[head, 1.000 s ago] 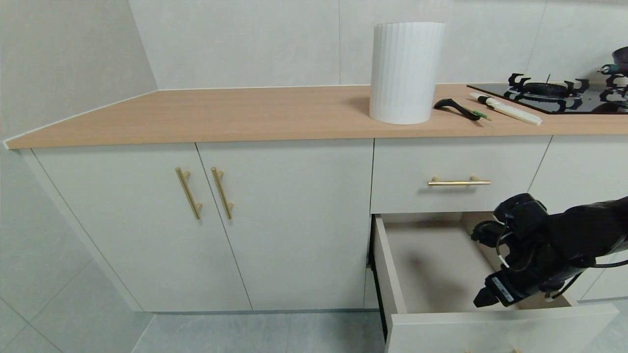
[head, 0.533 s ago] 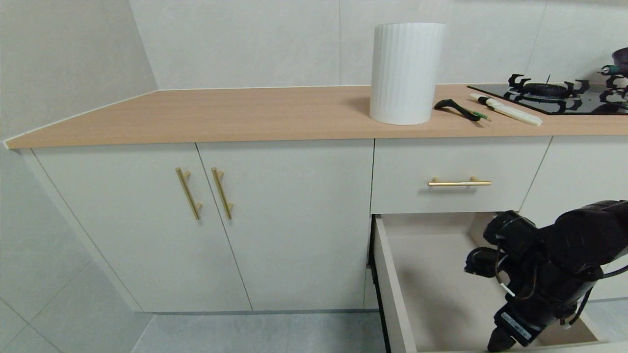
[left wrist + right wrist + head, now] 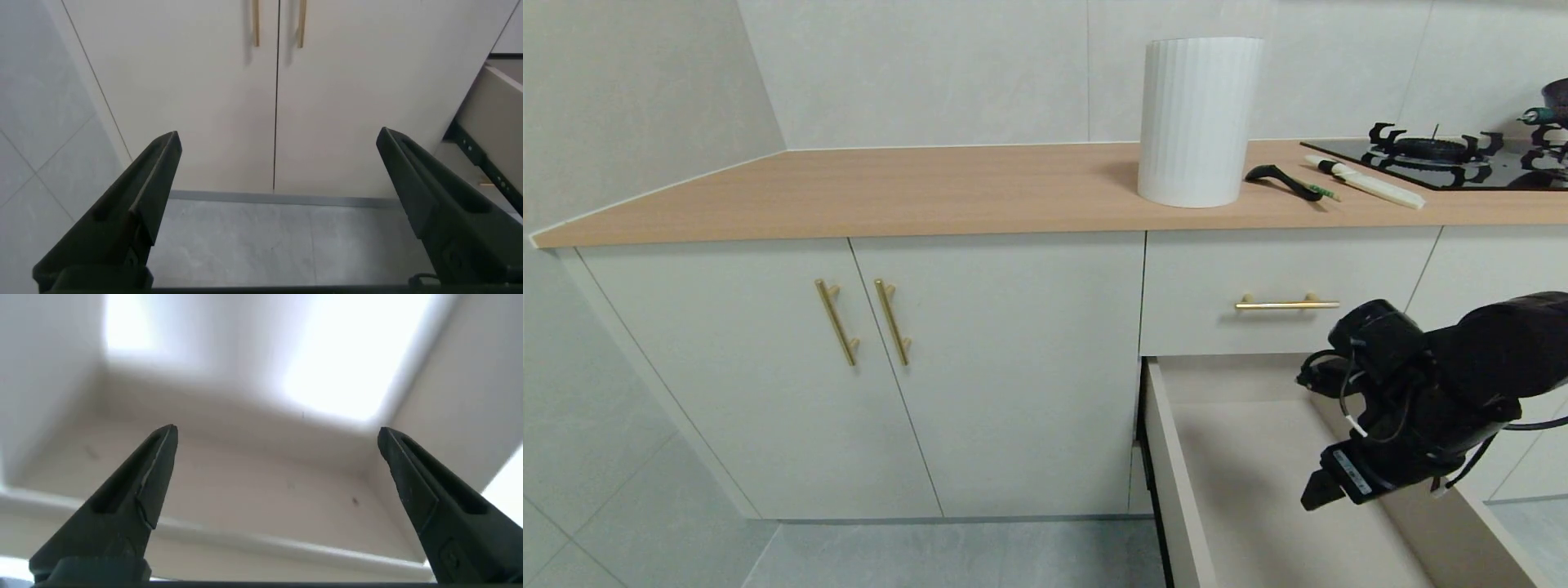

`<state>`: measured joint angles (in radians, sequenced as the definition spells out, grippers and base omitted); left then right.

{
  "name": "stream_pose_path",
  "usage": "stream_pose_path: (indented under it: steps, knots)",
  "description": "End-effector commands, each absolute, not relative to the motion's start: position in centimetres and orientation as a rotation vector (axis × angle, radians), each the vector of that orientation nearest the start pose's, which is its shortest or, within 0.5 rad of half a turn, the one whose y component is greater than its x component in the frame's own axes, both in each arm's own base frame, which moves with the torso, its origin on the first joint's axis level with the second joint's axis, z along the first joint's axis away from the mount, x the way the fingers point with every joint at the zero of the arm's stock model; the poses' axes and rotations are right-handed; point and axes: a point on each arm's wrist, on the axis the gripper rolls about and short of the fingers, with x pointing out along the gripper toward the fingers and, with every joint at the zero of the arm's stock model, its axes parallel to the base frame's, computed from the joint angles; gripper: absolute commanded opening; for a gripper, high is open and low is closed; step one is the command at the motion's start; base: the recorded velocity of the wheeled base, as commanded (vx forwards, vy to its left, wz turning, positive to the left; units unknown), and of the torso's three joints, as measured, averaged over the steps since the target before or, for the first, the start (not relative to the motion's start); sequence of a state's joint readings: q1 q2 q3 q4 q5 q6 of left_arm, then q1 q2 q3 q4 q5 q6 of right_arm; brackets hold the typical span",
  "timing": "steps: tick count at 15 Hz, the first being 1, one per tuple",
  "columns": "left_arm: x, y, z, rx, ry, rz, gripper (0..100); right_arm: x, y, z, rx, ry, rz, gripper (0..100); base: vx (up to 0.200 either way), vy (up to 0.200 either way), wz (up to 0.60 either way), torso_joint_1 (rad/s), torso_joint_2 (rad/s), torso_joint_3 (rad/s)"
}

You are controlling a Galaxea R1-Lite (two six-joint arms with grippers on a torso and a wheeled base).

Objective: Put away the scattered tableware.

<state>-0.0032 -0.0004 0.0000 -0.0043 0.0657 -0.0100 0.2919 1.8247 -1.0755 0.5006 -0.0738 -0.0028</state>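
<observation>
Beige-lined drawer point(image 3: 1168, 465) now drawn farther out, right gripper point(image 3: 1327, 488) lifted above it, fingers spread and empty like the left gripper's point(image 3: 278, 137); knife point(image 3: 1368, 181) and black tool point(image 3: 1282, 180) remain on the bench point(image 3: 931, 192), ready for stowing.

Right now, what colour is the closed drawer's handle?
Gold, on the closed drawer's handle; the head view shows it best.

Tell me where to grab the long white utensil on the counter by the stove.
Probably grip the white utensil at mid-length from above, jaws across its narrow width: it lies flat on the counter, slim and straight. Mind the black tool beside it.
</observation>
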Motion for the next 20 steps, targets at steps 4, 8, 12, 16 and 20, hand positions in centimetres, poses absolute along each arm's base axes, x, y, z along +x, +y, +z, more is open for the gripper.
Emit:
stream_pose_path:
  steps: [4,8,12,16,20]
  knots:
    - [-2.3,0.2,7.6,-0.011,-0.005,0.063,100,25.9,6.2,18.6,-0.135,0.985,0.178,100,0.000,0.000,0.00,0.000,0.00,0.000]
    - [-2.3,0.2,7.6,-0.011,-0.005,0.064,100,25.6,5.8,19.5,-0.125,0.936,0.170,100,0.000,0.000,0.00,0.000,0.00,0.000]
    - [-2.3,0.2,7.6,-0.011,-0.005,0.063,100,25.6,5.9,19.6,-0.121,0.929,0.169,100,0.000,0.000,0.00,0.037,-0.18,-0.152]
    - [-2.3,0.2,7.6,-0.011,-0.005,0.063,100,25.6,5.8,19.6,-0.121,0.926,0.169,100,0.000,0.000,0.00,0.139,-0.41,-0.294]
    - [-2.3,0.2,7.6,-0.011,-0.005,0.063,100,25.7,5.9,19.4,-0.125,0.933,0.170,100,0.000,0.000,0.00,0.172,-0.48,-0.293]
